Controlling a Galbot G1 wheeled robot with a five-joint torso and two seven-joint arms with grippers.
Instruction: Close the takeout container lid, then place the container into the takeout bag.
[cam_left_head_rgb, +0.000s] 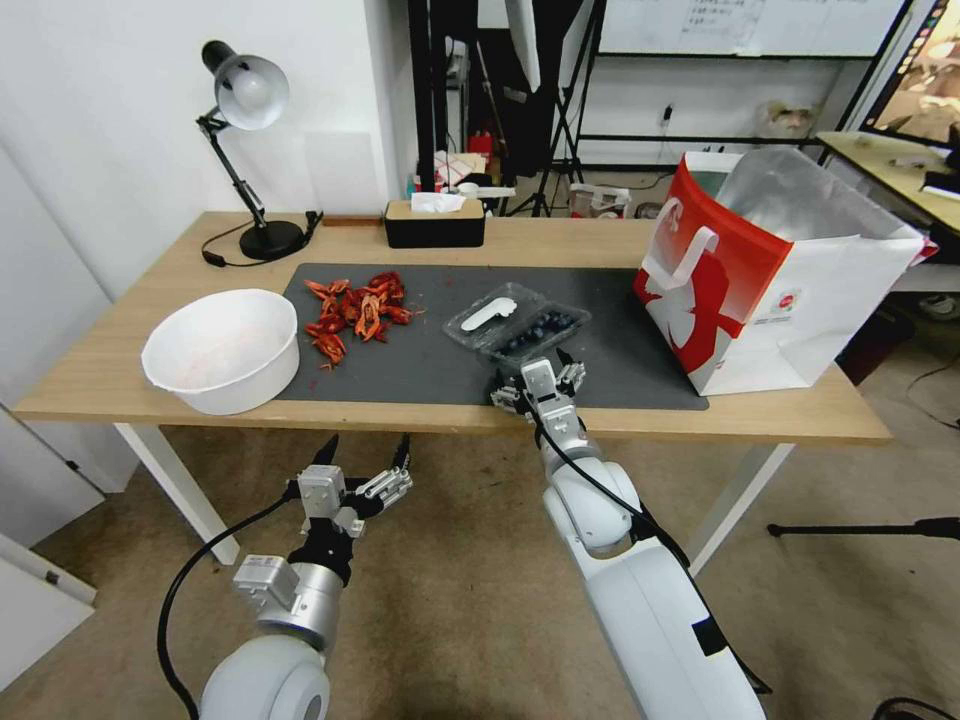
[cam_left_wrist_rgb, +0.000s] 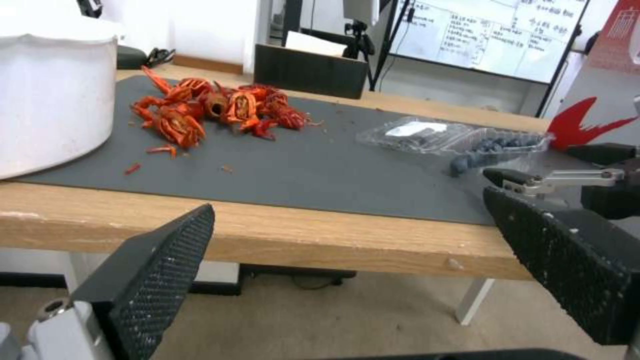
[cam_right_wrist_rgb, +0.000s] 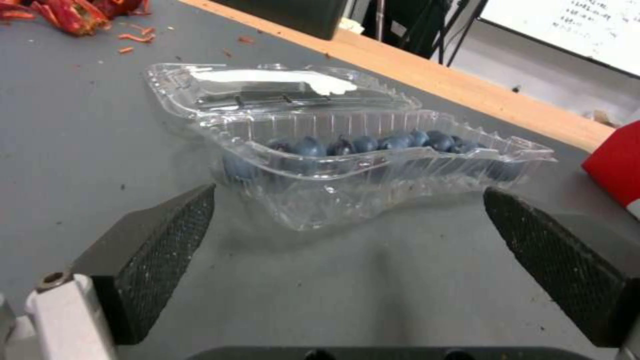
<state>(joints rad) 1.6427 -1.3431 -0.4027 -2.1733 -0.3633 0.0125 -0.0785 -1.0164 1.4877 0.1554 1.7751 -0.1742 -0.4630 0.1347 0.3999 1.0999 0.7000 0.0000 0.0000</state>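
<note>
The container (cam_left_head_rgb: 540, 332) is a small clear clamshell holding dark blue berries, lying open on the dark mat. Its lid (cam_left_head_rgb: 489, 313), with a white label, lies flat on the far side of the berry tray. In the right wrist view the container (cam_right_wrist_rgb: 373, 165) sits just beyond my open right gripper (cam_right_wrist_rgb: 347, 240), with the lid (cam_right_wrist_rgb: 267, 90) behind it. My right gripper (cam_left_head_rgb: 535, 368) hovers at the mat's near edge, touching nothing. The red-and-white takeout bag (cam_left_head_rgb: 770, 270) stands open at the table's right end. My left gripper (cam_left_head_rgb: 367, 445) is held open in front of the table's front edge.
A big white bowl (cam_left_head_rgb: 224, 348) stands at the table's left, with a heap of red crayfish shells (cam_left_head_rgb: 355, 310) on the mat (cam_left_head_rgb: 420, 350) beside it. A desk lamp (cam_left_head_rgb: 245, 160) and a black tissue box (cam_left_head_rgb: 434, 222) stand along the back edge.
</note>
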